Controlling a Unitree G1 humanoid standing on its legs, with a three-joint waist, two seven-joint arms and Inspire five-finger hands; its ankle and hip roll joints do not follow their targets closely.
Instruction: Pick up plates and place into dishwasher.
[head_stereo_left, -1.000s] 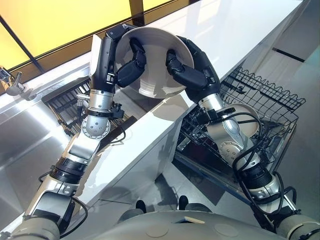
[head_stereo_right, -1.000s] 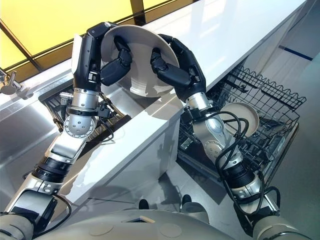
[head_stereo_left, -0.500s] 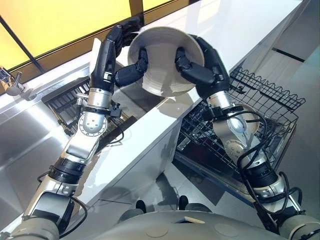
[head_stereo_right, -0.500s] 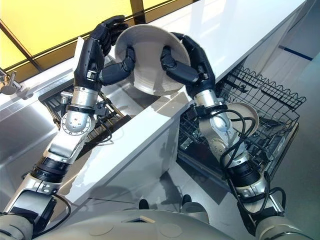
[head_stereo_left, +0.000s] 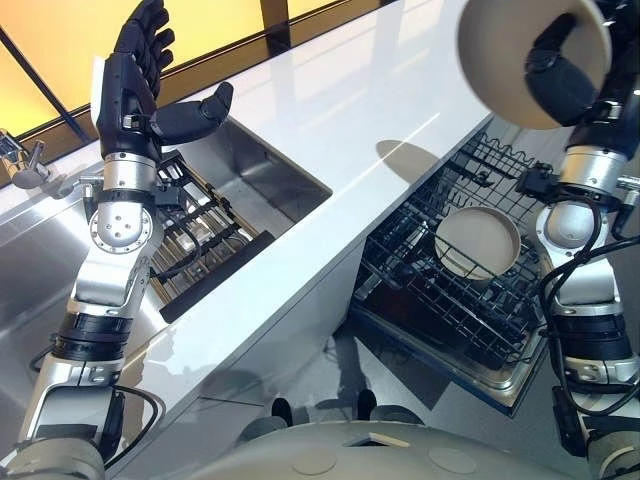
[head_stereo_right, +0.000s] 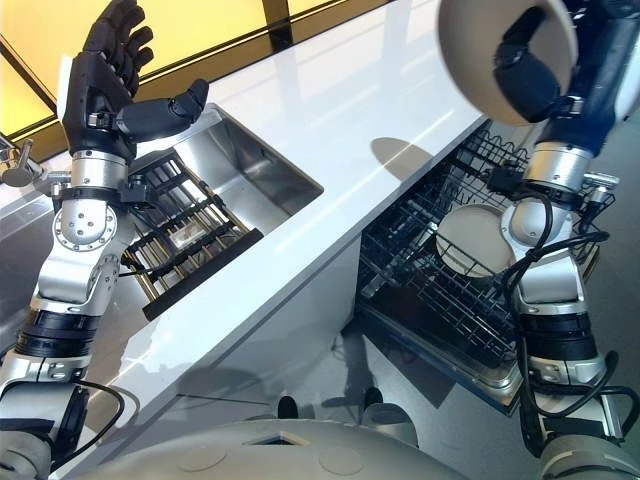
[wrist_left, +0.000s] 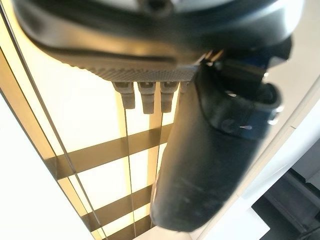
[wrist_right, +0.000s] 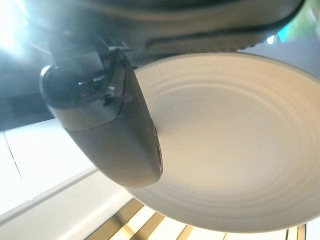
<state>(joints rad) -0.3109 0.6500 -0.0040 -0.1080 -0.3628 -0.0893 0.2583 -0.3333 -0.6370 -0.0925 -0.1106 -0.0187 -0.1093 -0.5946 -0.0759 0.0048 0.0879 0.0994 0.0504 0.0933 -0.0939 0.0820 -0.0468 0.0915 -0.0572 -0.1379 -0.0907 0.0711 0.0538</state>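
Note:
My right hand (head_stereo_left: 568, 82) grips a cream plate (head_stereo_left: 505, 62), thumb across its face, and holds it high above the open dishwasher rack (head_stereo_left: 440, 300). The right wrist view has the thumb (wrist_right: 115, 125) lying on the plate (wrist_right: 235, 160). A second cream plate (head_stereo_left: 478, 243) lies nearly flat in the rack. My left hand (head_stereo_left: 140, 85) is raised above the sink (head_stereo_left: 250, 175) at the far left, fingers straight and spread, holding nothing. The left wrist view has its thumb (wrist_left: 210, 150) against a yellow window.
A white counter (head_stereo_left: 350, 110) runs between the sink and the dishwasher. A dark dish rack (head_stereo_left: 195, 235) sits in the sink. A tap (head_stereo_left: 25, 170) stands at the far left. The dishwasher's wire basket (head_stereo_left: 540, 185) extends to the right.
The left hand let go of the plate and swung away to the left, opening wide. The right hand carried the plate alone up and to the right, over the dishwasher.

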